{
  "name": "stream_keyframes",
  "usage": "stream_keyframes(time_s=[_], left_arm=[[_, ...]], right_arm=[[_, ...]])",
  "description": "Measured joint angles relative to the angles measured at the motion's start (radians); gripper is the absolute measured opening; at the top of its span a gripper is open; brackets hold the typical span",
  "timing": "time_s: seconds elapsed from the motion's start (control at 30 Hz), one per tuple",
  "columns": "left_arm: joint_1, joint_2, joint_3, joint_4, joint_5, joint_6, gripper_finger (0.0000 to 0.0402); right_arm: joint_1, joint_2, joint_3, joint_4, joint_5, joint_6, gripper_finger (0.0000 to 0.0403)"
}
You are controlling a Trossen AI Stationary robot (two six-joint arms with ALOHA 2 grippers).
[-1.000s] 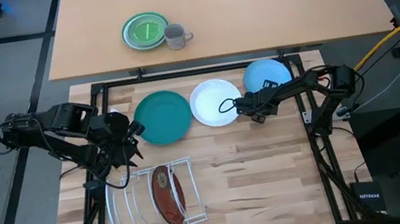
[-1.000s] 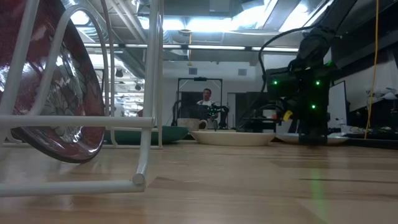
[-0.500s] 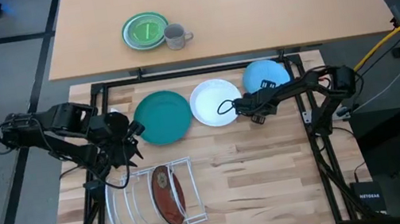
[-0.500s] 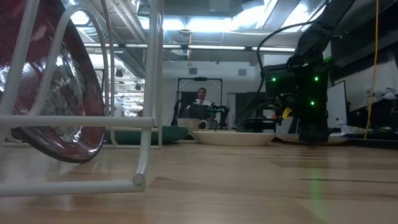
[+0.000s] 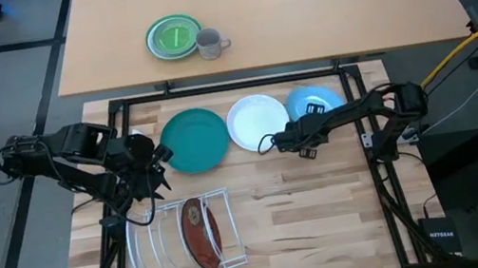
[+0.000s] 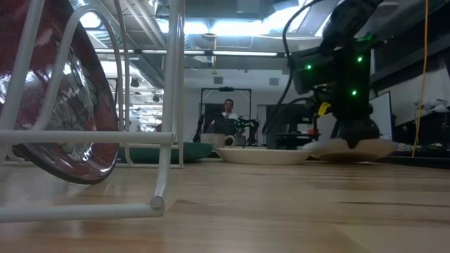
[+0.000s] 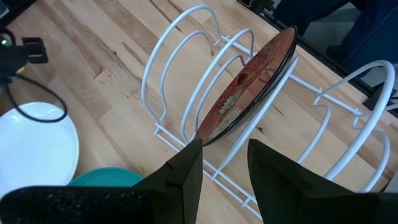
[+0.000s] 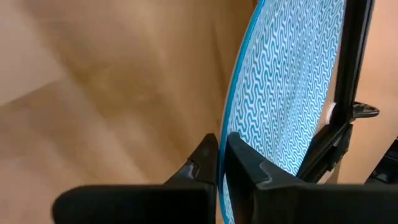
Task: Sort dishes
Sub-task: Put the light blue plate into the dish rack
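Observation:
The light blue speckled plate is at the table's far right, held by my right gripper, which is shut on its rim. Left of it, the white plate and the dark teal plate lie flat on the table. The dark red flowered plate stands on edge in the white wire rack. My left gripper hangs open above the rack's far left corner. My right gripper pinches the light blue plate's rim between its two fingers, one finger on each face. It comes at the plate's near-left edge. In the low view the plate sits roughly level, raised a little off the table.
A small green plate and a grey mug stand on the far table beyond the black frame. The rack has free slots left of the red plate. Bare wood lies near and right of the rack. A person shows far behind.
My right gripper has risen and moved nearer, holding the light blue plate. The plate, flat on the table a second ago, is now raised and shifted nearer, up against the white plate's right edge.

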Motion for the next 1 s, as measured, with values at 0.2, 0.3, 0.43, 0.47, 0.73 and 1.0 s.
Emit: stream_keyframes(time_s=[0.2, 0.3, 0.43, 0.47, 0.73, 1.0], left_arm=[[0.000, 0.000, 0.000, 0.000, 0.000, 0.000, 0.0117], [0.000, 0.000, 0.000, 0.000, 0.000, 0.000, 0.0117], [0.000, 0.000, 0.000, 0.000, 0.000, 0.000, 0.0117], [0.000, 0.000, 0.000, 0.002, 0.000, 0.000, 0.0117], [0.000, 0.000, 0.000, 0.076, 0.000, 0.000, 0.0117], [0.000, 0.000, 0.000, 0.145, 0.000, -0.006, 0.0117]], right_arm=[[0.078, 0.000, 0.011, -0.067, -0.041, 0.096, 0.0014], [0.123, 0.000, 0.011, -0.079, -0.069, 0.144, 0.0014], [0.192, 0.000, 0.011, -0.084, -0.108, 0.216, 0.0014], [0.212, 0.000, 0.011, -0.084, -0.121, 0.234, 0.0014], [0.374, 0.000, 0.014, -0.089, -0.201, 0.407, 0.0015], [0.509, 0.000, 0.124, -0.093, -0.219, 0.539, 0.0015]])
